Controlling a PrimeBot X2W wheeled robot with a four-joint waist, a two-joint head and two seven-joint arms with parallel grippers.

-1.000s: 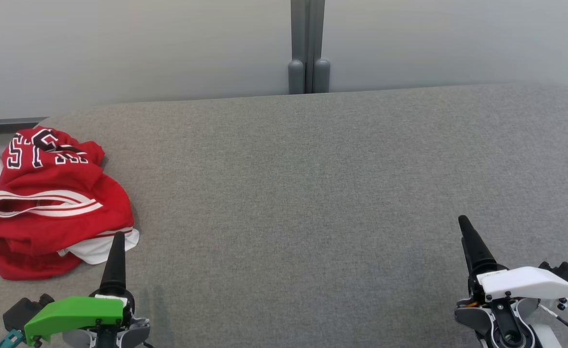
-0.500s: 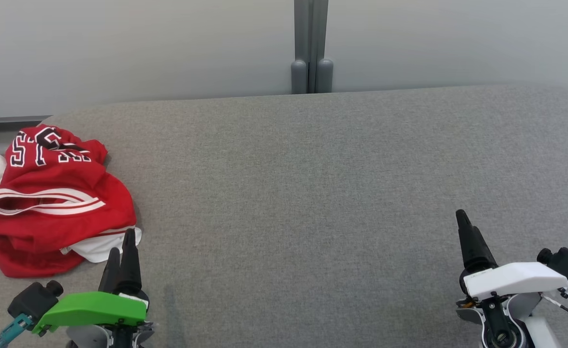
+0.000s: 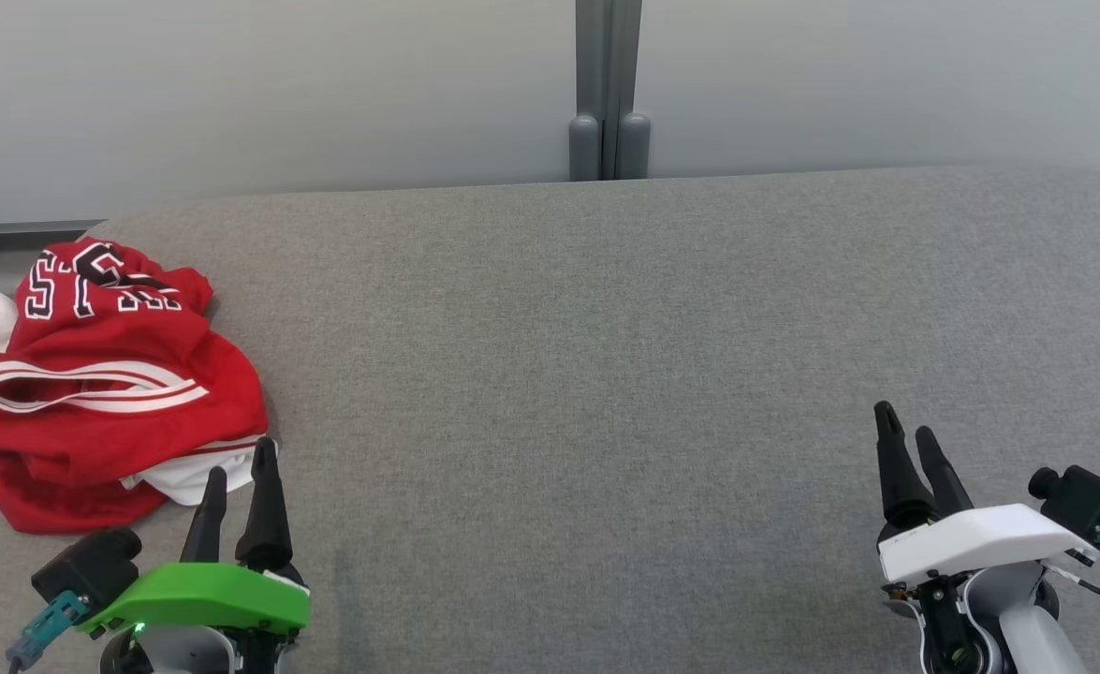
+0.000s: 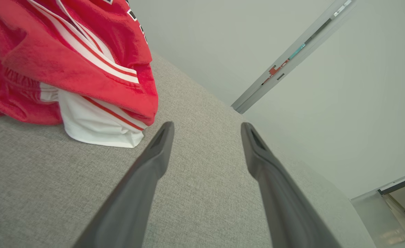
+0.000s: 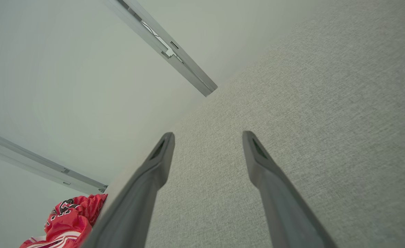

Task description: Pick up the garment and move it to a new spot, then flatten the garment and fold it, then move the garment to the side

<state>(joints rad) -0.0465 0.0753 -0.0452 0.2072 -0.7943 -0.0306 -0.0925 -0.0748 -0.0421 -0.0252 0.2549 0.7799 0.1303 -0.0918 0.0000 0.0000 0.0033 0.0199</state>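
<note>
Jersey, seemingly soft, light and floppy, should pinch easily at its white hem beside the spread, empty left gripper; right gripper likewise gapes.

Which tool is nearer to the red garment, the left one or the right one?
Left. The left tool is open, close beside the red garment. The right tool is open too, far away across the grey surface.
</note>
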